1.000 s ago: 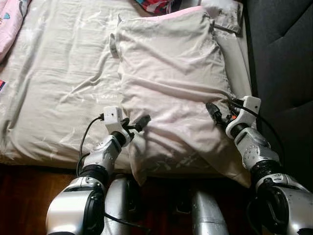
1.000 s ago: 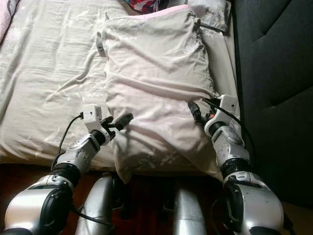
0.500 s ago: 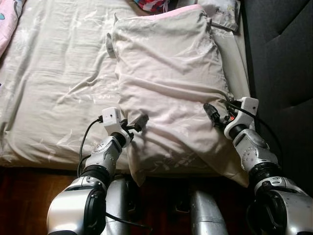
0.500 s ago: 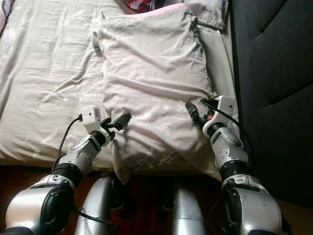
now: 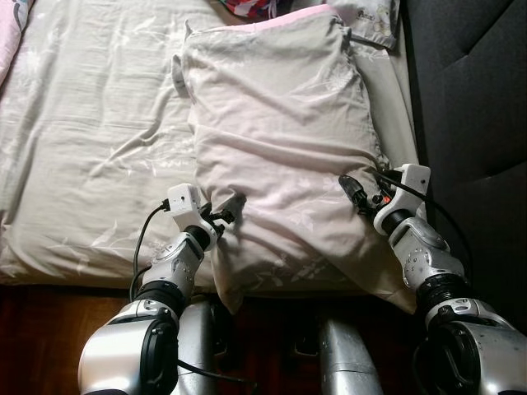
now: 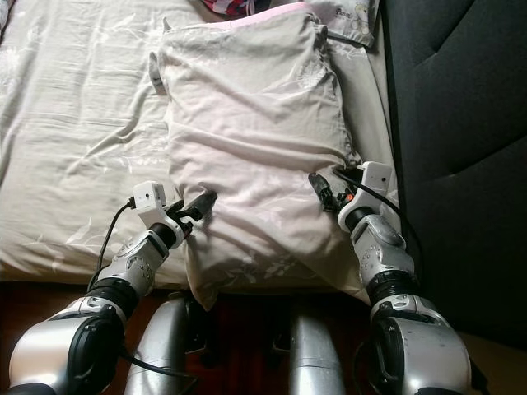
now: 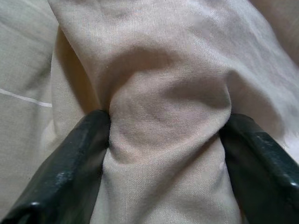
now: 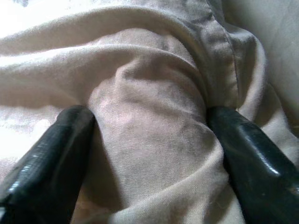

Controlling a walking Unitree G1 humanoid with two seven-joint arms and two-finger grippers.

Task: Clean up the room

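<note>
Both grippers, left point(image 5: 229, 206) and right point(image 5: 352, 188), pinched pillow point(image 5: 280, 148) cloth between their fingers on the bed point(image 5: 90, 123). Lifting evenly, with both holds firm, would likely keep it from slipping.

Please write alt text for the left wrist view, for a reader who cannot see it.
A bunched fold of the beige cotton pillow is pinched between the two black fingers of the left hand. Beside it lies a paler beige bedsheet.

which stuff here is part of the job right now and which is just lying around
In the job:
large beige fabric pillow
left hand, gripping its left edge
right hand, gripping its right edge

Lying about:
beige bedsheet
small printed cushion
colourful cloth
</note>
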